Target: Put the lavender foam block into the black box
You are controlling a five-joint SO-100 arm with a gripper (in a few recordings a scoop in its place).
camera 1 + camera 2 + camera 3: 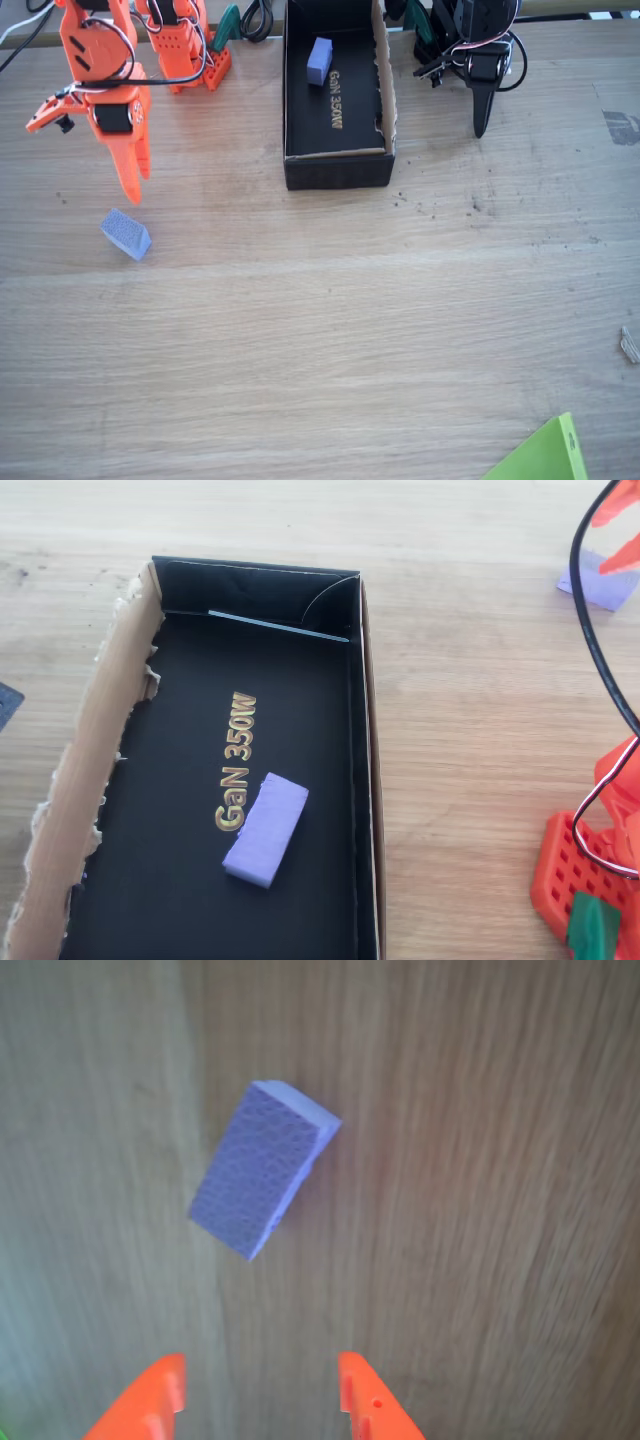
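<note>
The orange gripper (260, 1400) hangs with its fingers spread and nothing between them, at the bottom of the wrist view. Just above it, near the middle, the lavender foam block (263, 1182) lies on the wooden table (350, 330). In the fixed view the black box (336, 165) sits top centre, holding a blue-violet block (319, 61).

A pale wooden tabletop (330, 340) is seen in the fixed view. A blue-violet block (320, 60) is seen toward 12 o'clock, laid inside the black box (338, 170); in the overhead view this block (265, 830) is set just by the gold lettering. A lime-green sheet corner (545, 458) is cut off at 5 o'clock. A dark smudge (620, 127) is found at 2 o'clock, a small pale scrap (630, 345) at 4 o'clock. Dark crumbs (440, 205) are scattered near the centre.
</note>
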